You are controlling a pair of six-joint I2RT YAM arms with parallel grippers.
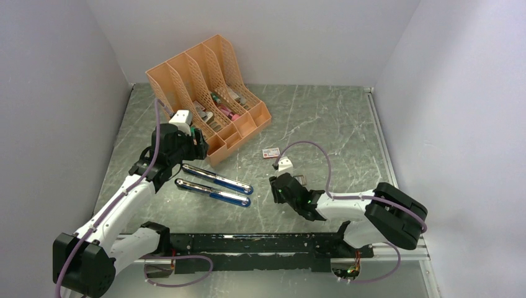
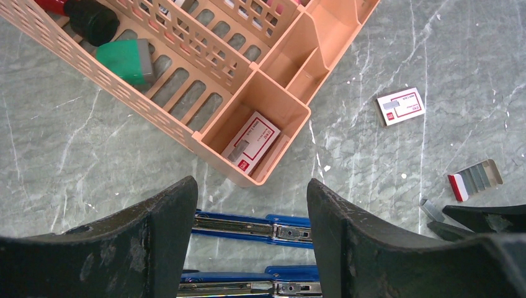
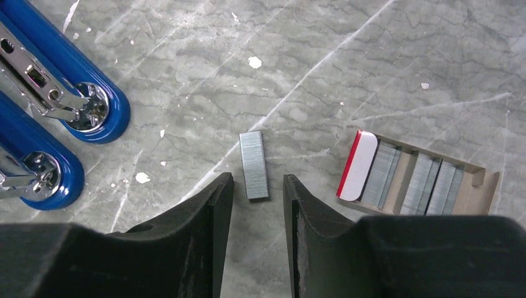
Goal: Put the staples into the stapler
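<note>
Right claw (image 3: 257,183) partly open, gripping nothing; staples (image 3: 254,162) on counter (image 3: 372,68), near end between the 2 tips, long axis parallel to them.

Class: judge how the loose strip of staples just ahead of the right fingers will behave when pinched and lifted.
The strip of staples looks thin and lies flat on the smooth table, so it may slide rather than lift. It is probably light and stiff, yet a hard pinch could snap it.

peach organiser (image 1: 186,77) on the grey marbled table (image 1: 329,124), a white-and-red box (image 1: 270,153) nearby
</note>
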